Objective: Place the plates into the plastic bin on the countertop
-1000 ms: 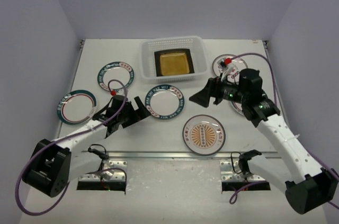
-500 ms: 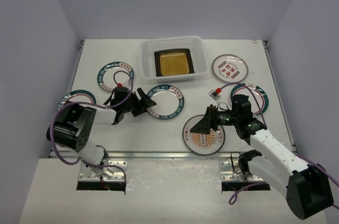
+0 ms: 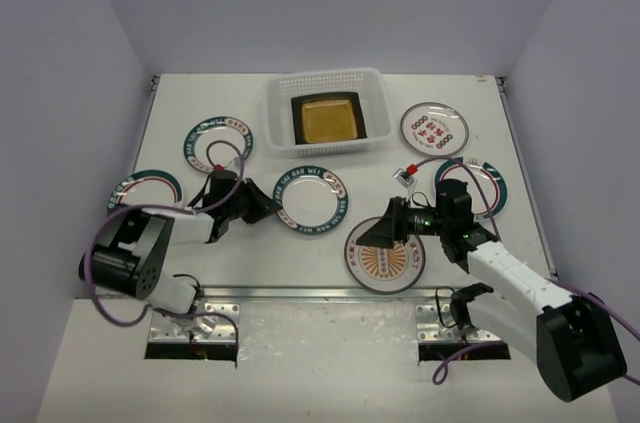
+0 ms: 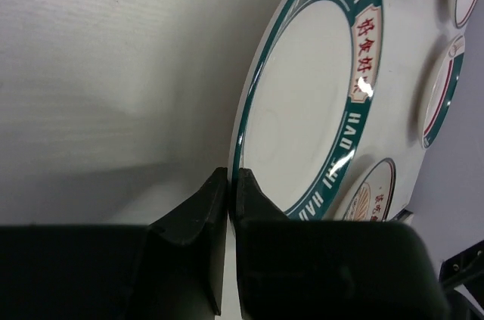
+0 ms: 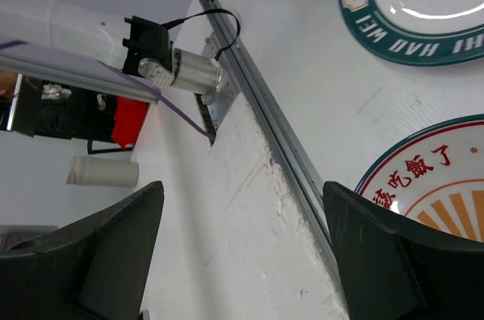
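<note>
Plates lie spread across the countertop [image 3: 300, 255] around the plastic bin [image 3: 327, 76], and one amber square plate [image 3: 327, 119] sits flat inside it. On the near side of the bin, a touch to its left, the left gripper [image 3: 268, 208] is down low and it's clamped. Its fingers [image 4: 198, 210] are pinched together on the edge of the teal-rimmed plate [image 3: 312, 199], which lies straight in front of the bin. The wrist view shows that rim running right in between the two fingertips, with the plate stretching away beyond them.

Over to the right gripper [image 3: 372, 236], nearer than the bin and a little right of it: jaws spread wide, nothing between them. It hangs over the left edge of the sunburst plate [image 3: 385, 257], the plate farthest from the bin on the near side. Whether a fingertip touches that rim, I can't tell.

Two more teal plates lie left of the bin, and a red-motif plate [image 3: 435, 127] sits just to its right.
</note>
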{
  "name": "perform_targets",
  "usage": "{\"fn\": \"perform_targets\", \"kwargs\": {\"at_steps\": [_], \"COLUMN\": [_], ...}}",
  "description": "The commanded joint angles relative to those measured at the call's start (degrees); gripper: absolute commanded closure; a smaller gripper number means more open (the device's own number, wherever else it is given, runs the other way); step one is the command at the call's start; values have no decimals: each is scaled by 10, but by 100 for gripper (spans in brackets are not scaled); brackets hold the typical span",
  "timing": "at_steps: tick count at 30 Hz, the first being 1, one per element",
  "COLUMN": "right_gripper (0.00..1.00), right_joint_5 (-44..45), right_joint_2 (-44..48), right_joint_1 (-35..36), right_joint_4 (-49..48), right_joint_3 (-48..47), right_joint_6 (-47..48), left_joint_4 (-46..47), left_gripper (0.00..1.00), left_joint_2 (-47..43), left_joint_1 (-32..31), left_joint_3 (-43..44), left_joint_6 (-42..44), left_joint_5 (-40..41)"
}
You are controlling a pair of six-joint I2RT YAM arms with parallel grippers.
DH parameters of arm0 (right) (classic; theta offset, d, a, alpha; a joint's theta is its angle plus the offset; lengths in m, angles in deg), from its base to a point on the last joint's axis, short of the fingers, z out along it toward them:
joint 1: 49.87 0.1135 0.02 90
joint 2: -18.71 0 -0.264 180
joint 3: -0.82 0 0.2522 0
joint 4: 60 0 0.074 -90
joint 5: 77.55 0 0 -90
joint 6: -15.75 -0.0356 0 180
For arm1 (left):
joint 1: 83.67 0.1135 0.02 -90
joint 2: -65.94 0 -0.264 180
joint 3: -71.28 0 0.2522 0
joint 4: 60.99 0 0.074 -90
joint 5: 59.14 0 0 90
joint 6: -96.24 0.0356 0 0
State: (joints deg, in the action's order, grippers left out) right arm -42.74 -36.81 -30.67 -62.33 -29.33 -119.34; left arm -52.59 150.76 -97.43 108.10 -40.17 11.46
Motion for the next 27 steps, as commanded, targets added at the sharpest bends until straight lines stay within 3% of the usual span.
{"fn": "perform_targets", "kwargs": {"at_steps": [1, 6, 10, 13, 17, 20, 27], "right_gripper": [14, 11, 2, 1, 1, 1, 1], "right_joint_5": [39, 95, 132, 173, 205, 199, 232], "right_joint_2": [14, 63, 125, 147, 145, 159, 202], "right_joint_1": [-12, -44, -83, -98, -101, -102, -102], "right_joint_4": [-5, 51, 118, 171, 254, 283, 352], "right_joint_3": [-16, -29, -44, -57, -77, -79, -81], "right_joint_6": [-5, -11, -18, -13, 8, 26, 70], "left_joint_4": [-97, -225, -288, -282, -257, -299, -370], "left_gripper": [100, 100, 100, 100, 100, 100, 100], "left_joint_2": [-181, -344, -335, -258, -62, 67, 286], "left_joint_1": [-5, -6, -6, -4, 3, 12, 14], "left_joint_3": [-6, 69, 162, 251, 385, 537, 762], "left_joint_6": [21, 10, 20, 21, 27, 53, 81], "left_joint_5": [7, 11, 38, 77, 92, 108, 96]}}
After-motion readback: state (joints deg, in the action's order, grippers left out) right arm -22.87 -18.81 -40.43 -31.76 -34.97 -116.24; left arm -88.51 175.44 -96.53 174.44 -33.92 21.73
